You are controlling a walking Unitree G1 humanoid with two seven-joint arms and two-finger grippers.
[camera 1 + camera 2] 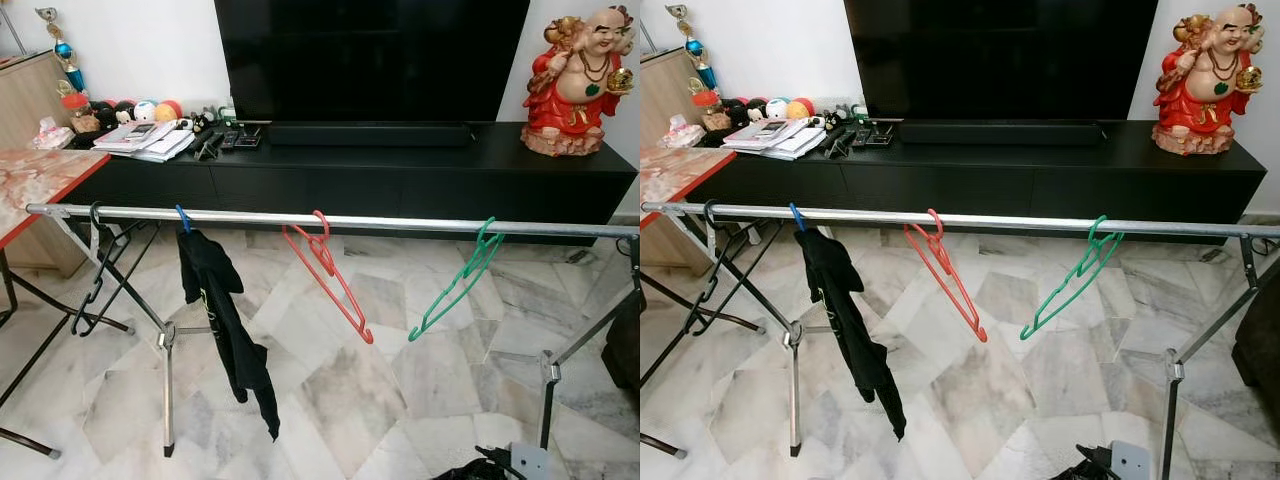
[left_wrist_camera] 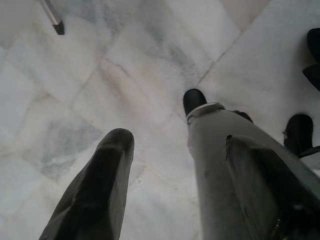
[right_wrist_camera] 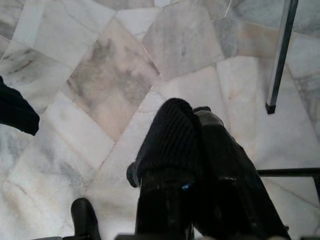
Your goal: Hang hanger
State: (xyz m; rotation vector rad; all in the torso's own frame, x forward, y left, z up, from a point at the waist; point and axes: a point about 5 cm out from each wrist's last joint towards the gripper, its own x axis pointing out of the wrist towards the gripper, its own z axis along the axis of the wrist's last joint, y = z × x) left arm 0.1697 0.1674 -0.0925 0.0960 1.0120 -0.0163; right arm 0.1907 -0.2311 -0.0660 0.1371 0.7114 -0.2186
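Already three hangers sit on the steel rail (image 1: pixel 400 222) of the drying rack: a black hanger (image 1: pixel 100 270) near its left end, a red hanger (image 1: pixel 330 275) about the middle, and a green hanger (image 1: pixel 460 280) to the right, both of the coloured ones tilted on their hooks. Between black and red, a blue hook (image 1: pixel 183 218) carries a dark garment (image 1: pixel 225 320) that droops toward the marble floor (image 1: pixel 340 390). Behind the rack stand a low black TV cabinet (image 1: pixel 400 170) and a red figurine (image 1: pixel 578 80).

Both arms hang low, pointed at the floor. The left gripper (image 2: pixel 170 165) has its two fingers spread wide with nothing between them. The right gripper (image 3: pixel 192 150) has its fingers pressed together, and I see no hanger in them.

Judging by this, no hanger is in hand, so the task's thing is on the rail; the hanging looks either finished or not started with a fresh one.

Risks from here, as I judge them: the red and green hangers hang crooked, so a nudge of the rail by an arm or the body could slide or unhook them. The rack's leg (image 3: pixel 280 55) stands close to the right gripper, and a step forward could knock it. The trailing garment could snag on a rising finger
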